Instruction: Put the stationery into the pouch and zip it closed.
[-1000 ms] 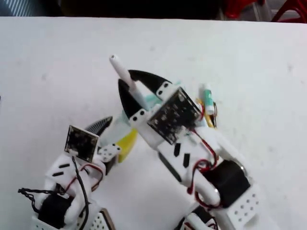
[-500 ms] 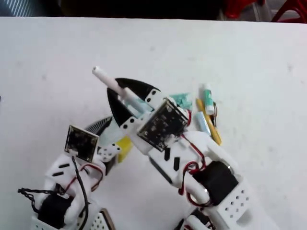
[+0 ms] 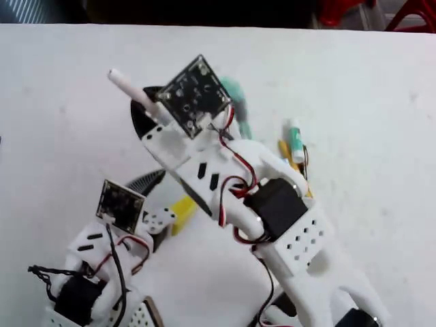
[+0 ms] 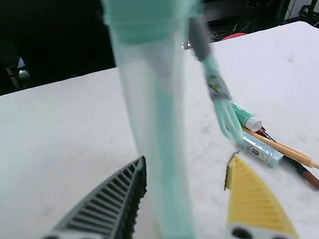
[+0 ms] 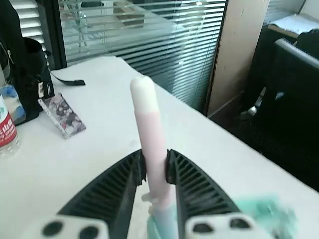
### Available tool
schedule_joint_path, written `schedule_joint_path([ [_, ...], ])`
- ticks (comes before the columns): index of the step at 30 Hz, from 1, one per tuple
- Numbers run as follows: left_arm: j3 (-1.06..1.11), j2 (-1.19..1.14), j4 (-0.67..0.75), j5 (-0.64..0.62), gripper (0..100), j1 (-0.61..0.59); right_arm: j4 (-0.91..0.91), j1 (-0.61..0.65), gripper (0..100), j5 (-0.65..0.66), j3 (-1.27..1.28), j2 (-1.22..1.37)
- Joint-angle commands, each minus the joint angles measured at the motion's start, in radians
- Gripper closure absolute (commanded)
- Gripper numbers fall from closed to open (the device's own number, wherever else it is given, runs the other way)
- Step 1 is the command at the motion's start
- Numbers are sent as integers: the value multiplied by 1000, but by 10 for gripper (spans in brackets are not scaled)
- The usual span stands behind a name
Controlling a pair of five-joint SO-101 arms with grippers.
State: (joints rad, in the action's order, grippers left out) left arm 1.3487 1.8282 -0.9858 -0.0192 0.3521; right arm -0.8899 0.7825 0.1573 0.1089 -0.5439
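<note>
My right gripper is shut on a white pen, raised over the table's middle with the pen pointing far left. In its wrist view the pen stands upright between the black fingers of the gripper. A translucent pouch with a teal top stands between the grey and yellow fingers of my open left gripper, against the grey one. A teal piece shows by the right wrist. My left gripper sits low at the front left.
Loose stationery lies to the right: a green-and-white marker, a yellow pencil and a pale blue piece. Farther along the table the right wrist view shows a card, a bottle and a black bag.
My right gripper has carried the pen left and toward the far side, and its wrist has tipped upward. The teal piece moved with it. The left arm has barely shifted.
</note>
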Motion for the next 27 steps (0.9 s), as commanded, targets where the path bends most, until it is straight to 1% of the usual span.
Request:
schedule_joint_path([
  [1, -18, -1, 20, -2, 732, 30, -96, 12, 981, -14, -49, -16],
  [5, -15, -1, 60, -6, 732, 25, -211, 8, 981, -9, -46, -76],
  [8, -9, -1, 78, -9, 733, 22, -265, 7, 981, -8, -43, -127],
  [15, 9, -1, 78, -9, 733, 21, -283, -91, 981, -8, -41, -189],
  [17, 6, -1, 80, -12, 733, 27, -305, -101, 981, -9, -41, -191],
  [21, 5, -1, 133, -69, 733, 21, -334, -110, 981, -9, -40, -188],
  [25, 5, -1, 144, -78, 733, -21, -335, -185, 981, -8, -12, -194],
  [27, 5, -1, 137, -78, 733, -15, -334, -234, 981, -5, 17, -186],
])
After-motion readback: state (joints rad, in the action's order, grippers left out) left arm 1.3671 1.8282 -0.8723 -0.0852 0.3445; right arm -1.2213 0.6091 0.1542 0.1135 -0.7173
